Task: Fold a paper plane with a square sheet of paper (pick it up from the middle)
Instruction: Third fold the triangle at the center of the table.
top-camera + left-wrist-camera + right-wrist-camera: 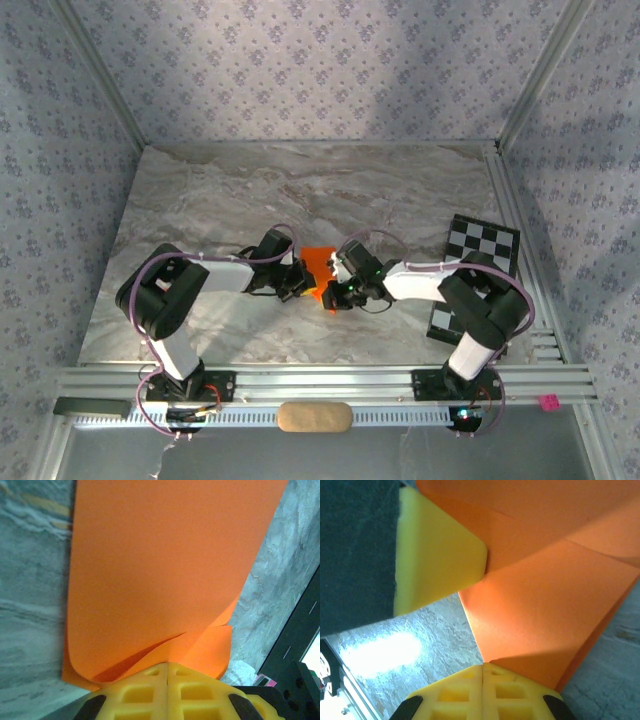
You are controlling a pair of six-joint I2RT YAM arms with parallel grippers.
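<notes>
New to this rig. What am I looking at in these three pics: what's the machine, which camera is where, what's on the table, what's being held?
The machine is two small robot arms bolted side by side at the near edge of a marble-pattern table. The wide picture comes from a fixed camera above and behind them, so the left arm is on its left. The other two pictures come from a camera on each wrist, looking out along that arm's yellow fingers. Both arms reach toward the middle of the table. There the left hand and the right hand are each shut on the same orange sheet of paper, which is already partly folded, with doubled layers and creases visible up close. A black-and-white checkerboard card lies at the table's right edge.
</notes>
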